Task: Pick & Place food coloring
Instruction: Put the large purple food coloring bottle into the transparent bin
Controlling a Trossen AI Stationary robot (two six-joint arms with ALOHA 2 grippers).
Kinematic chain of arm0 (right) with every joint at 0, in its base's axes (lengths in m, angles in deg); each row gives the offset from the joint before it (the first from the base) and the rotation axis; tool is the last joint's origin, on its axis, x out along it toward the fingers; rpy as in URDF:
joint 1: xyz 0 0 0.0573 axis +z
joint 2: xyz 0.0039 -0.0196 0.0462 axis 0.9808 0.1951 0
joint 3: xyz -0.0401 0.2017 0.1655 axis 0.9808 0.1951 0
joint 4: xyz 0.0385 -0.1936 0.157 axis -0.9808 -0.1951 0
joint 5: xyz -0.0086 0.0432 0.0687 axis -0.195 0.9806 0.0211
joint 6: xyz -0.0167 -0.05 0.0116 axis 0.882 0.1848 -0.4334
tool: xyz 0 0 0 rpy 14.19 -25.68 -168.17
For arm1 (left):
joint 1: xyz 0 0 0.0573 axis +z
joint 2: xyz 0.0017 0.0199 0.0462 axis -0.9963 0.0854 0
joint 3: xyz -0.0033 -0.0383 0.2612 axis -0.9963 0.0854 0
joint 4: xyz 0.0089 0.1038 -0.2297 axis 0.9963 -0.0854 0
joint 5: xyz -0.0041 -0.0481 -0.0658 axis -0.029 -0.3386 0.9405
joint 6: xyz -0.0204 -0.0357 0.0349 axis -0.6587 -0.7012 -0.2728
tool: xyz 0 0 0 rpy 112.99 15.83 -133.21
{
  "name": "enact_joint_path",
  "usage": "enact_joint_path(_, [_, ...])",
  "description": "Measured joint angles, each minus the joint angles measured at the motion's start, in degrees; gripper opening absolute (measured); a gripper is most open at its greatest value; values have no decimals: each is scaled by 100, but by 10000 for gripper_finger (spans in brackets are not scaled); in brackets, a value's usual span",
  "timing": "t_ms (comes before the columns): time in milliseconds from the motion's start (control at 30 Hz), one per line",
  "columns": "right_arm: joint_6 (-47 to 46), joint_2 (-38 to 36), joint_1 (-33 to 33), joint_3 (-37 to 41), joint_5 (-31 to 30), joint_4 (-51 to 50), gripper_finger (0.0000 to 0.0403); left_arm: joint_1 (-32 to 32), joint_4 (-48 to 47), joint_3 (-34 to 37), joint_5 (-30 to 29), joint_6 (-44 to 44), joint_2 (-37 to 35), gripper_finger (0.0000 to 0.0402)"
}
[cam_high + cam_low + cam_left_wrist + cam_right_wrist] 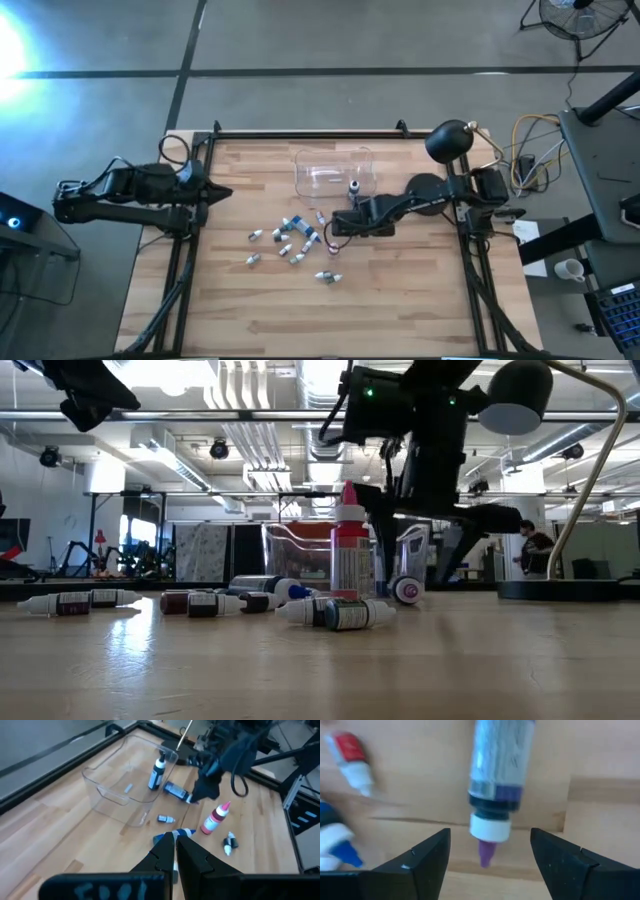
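My right claw hangs low over the wooden plank worktop, its two dark, blunt fingers spread wide with nothing between them. Just ahead of the tips lies one dropper bottle: a smooth round tube with a dark band, a white collar and a purple cone nozzle pointing at me. Its label is too blurred to read. The rest of the food coloring is scattered in a loose cluster near the worktop's middle, about ten small whitish bottles lying on their sides, and one pink-capped bottle stands upright among them. One dark bottle stands inside the clear, thin-walled plastic tub toward the far edge. My left claw is pinched shut, empty, held off at the left edge of the worktop
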State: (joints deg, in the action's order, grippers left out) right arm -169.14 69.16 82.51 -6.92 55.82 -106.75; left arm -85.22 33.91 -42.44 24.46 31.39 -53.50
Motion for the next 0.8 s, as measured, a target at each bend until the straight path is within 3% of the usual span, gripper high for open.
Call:
enact_joint_path(200, [-139,299,-61,-44,-22,12,245,2,-165,2,-236,81,-163,0])
enact_joint_path(700, [-158,612,-94,-505,-335,-453,118,4,-334,4,-1089,364,-627,0])
enact_joint_path(800, [-175,540,-143,-503,-457,-503,109,4,-335,4,-1109,397,-632,0])
